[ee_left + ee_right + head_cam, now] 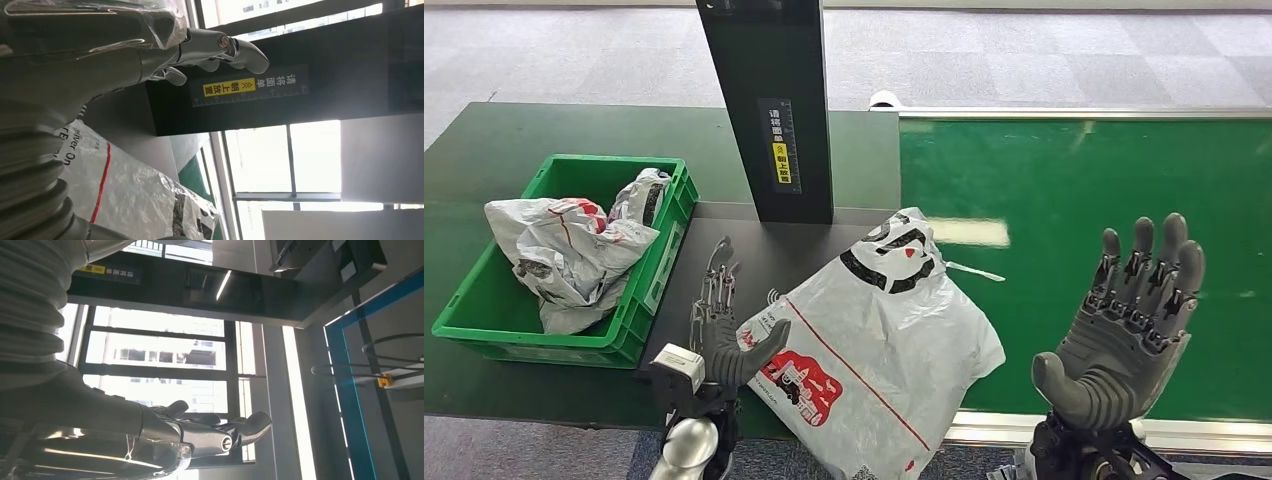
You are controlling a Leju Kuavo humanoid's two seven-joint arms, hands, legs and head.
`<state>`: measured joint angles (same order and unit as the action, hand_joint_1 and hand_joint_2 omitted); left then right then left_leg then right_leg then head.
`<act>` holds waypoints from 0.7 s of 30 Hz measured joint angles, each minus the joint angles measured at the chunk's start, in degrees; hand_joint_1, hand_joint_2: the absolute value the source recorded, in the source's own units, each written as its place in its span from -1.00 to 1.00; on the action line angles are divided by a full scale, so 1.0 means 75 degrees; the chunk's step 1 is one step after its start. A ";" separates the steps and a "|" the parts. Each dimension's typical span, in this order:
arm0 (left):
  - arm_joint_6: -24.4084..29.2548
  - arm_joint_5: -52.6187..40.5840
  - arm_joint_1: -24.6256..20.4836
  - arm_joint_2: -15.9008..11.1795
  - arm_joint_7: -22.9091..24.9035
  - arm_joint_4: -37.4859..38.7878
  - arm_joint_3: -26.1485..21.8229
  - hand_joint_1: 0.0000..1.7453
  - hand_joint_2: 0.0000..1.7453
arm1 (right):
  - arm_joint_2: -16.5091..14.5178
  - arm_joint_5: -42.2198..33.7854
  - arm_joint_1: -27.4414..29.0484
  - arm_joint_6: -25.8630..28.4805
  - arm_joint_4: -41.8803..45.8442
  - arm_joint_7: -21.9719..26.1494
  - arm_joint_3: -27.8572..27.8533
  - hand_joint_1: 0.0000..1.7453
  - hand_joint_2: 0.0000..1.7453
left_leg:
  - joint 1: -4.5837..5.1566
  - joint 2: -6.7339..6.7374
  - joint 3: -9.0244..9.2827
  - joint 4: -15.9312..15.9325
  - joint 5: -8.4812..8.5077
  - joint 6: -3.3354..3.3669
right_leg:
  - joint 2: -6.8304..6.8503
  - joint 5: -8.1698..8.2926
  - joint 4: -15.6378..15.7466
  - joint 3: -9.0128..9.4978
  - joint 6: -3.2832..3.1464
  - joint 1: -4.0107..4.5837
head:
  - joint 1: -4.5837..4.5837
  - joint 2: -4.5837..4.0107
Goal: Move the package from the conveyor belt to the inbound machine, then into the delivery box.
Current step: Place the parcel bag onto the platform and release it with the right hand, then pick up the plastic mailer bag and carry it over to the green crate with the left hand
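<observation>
Head view: package lies on the inbound machine, overhanging its near edge.
Left hand beside it and right hand are spread, holding nothing; a one-sided nudge could slide it off.

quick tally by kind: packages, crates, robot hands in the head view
Packages: 3, one on the inbound machine's platform, two in the crate
Green crates: 1
Robot hands: 2, left hand and right hand, both holding nothing
Total: 6

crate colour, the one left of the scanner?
Green crate, clearest in the head view.
</observation>
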<state>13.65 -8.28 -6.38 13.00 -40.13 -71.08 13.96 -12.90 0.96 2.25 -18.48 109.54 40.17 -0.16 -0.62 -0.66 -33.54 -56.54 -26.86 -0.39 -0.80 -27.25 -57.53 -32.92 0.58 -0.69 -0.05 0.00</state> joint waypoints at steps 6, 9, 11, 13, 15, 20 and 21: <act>-0.0163 -0.0316 -0.0127 -0.0018 0.0000 0.0162 0.0318 -1.00 1.00 | -0.0197 -0.0036 0.0011 -0.0557 0.0115 0.0001 -0.0780 -1.00 1.00 | 0.0000 -0.0001 0.0000 0.0000 0.0000 0.0000 | 0.0001 0.0000 0.0000 0.0001 0.0000 0.0000 | -0.0001 0.0000; -0.0154 -0.0533 -0.0228 -0.0061 0.0000 0.0330 0.0617 -1.00 1.00 | -0.0291 -0.0023 0.0006 -0.0675 0.0114 0.0000 -0.0981 -1.00 1.00 | 0.0000 0.0000 0.0000 0.0000 0.0000 0.0000 | 0.0000 0.0000 0.0000 0.0003 0.0000 0.0000 | -0.0001 0.0000; -0.0148 -0.0566 -0.0258 -0.0075 0.0000 0.0396 0.0730 -1.00 1.00 | -0.0329 -0.0017 0.0006 -0.0703 0.0114 0.0000 -0.1067 -1.00 1.00 | 0.0000 0.0000 0.0000 0.0000 0.0000 0.0000 | 0.0000 0.0000 0.0000 0.0002 0.0000 0.0000 | -0.0001 0.0000; -0.0046 -0.0825 -0.0345 -0.0077 0.0001 0.0563 0.0825 -1.00 1.00 | -0.0358 0.0001 0.0000 -0.0725 0.0111 0.0000 -0.1132 -1.00 1.00 | 0.0000 -0.0003 0.0000 0.0000 0.0000 0.0000 | 0.0003 0.0000 0.0000 0.0002 0.0000 0.0000 | -0.0002 0.0000; 0.0221 -0.1657 -0.0558 -0.0027 0.0054 0.1056 0.0945 -1.00 1.00 | -0.0378 0.0027 -0.0034 -0.0744 0.0083 0.0000 -0.1169 -1.00 1.00 | 0.0000 -0.0008 0.0000 0.0000 0.0001 0.0000 | 0.0007 -0.0001 0.0000 0.0005 0.0001 -0.0001 | -0.0003 0.0000; 0.0529 -0.4644 -0.1045 0.0260 0.1012 0.2437 0.1385 -1.00 1.00 | -0.0396 0.0058 -0.0205 -0.0800 -0.0138 0.0000 -0.1250 -1.00 1.00 | 0.0005 0.0001 0.0006 -0.0001 0.0001 0.0001 | 0.0000 0.0002 0.0000 0.0007 0.0004 -0.0006 | -0.0004 0.0000; 0.0369 -0.5026 -0.1110 0.0286 0.1160 0.2625 0.1498 -1.00 1.00 | -0.0396 0.0058 -0.0241 -0.0823 -0.0196 0.0000 -0.1269 -1.00 1.00 | 0.0006 0.0001 0.0007 -0.0001 0.0001 0.0001 | 0.0000 0.0003 0.0000 0.0007 0.0004 -0.0007 | -0.0005 0.0000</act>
<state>16.42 -45.98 -14.70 15.15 -31.43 -51.40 25.19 -15.87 1.39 0.44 -24.65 108.07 40.17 -9.68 -0.58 -0.66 -33.49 -56.55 -26.85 -0.38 -0.80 -27.23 -57.53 -32.87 0.61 -0.74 -0.09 0.00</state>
